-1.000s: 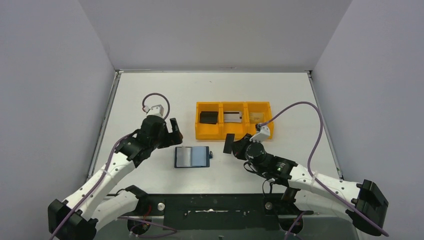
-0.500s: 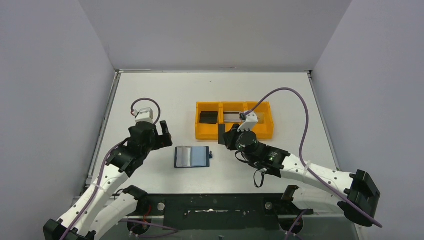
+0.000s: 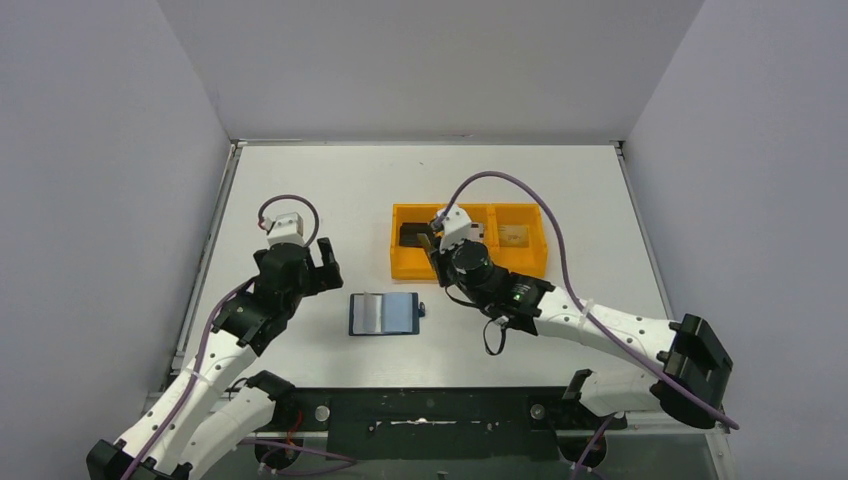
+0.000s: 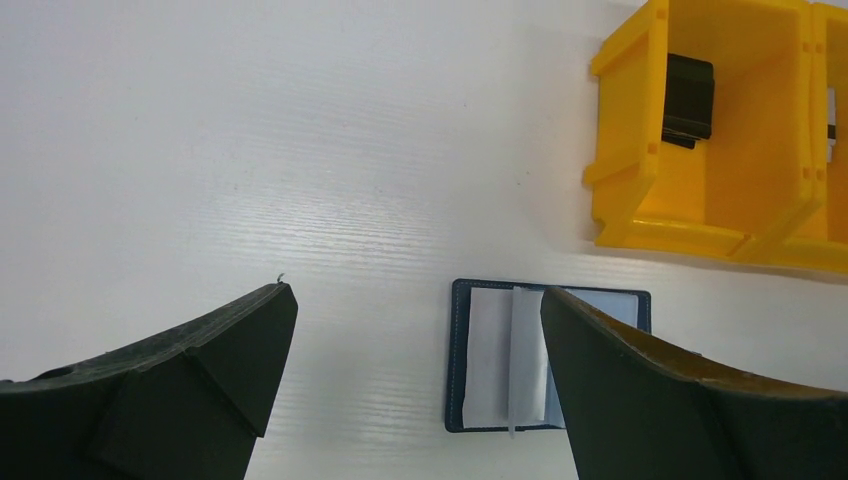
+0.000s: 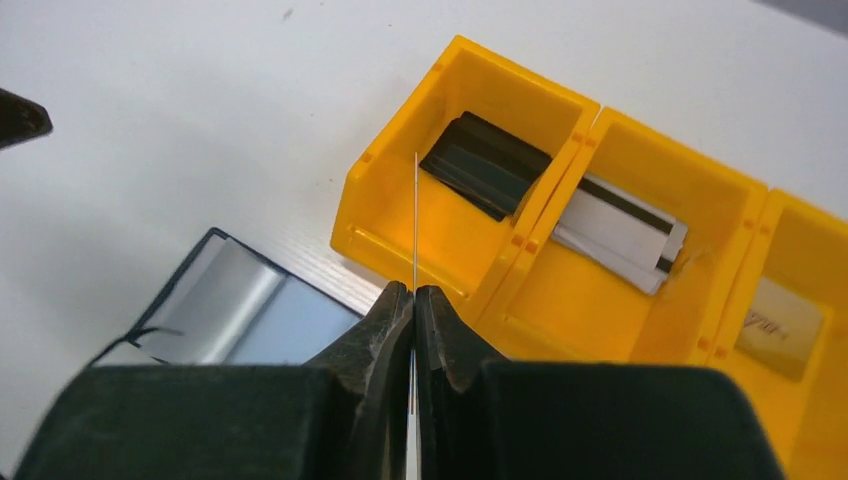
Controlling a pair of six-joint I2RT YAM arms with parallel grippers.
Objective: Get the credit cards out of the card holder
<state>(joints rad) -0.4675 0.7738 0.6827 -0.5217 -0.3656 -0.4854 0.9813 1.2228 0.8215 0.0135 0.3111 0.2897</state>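
The card holder (image 3: 384,313) lies open and flat on the table, dark navy with pale inner pockets, also seen in the left wrist view (image 4: 500,360) and the right wrist view (image 5: 230,310). My right gripper (image 5: 413,288) is shut on a thin credit card (image 5: 415,220) seen edge-on, held upright above the front wall of the orange tray's left compartment. From the top view that gripper (image 3: 435,256) sits at the tray's front left. My left gripper (image 3: 322,265) is open and empty, left of the card holder and apart from it.
The orange three-compartment tray (image 3: 415,272) stands behind the card holder. It holds black cards (image 5: 485,165) on the left, silver ones (image 5: 615,230) in the middle and a gold one (image 5: 780,325) on the right. Grey walls enclose the white table.
My right arm has swung left and back, carrying the card from in front of the tray's middle to its left compartment. My left arm drew back left, away from the card holder.
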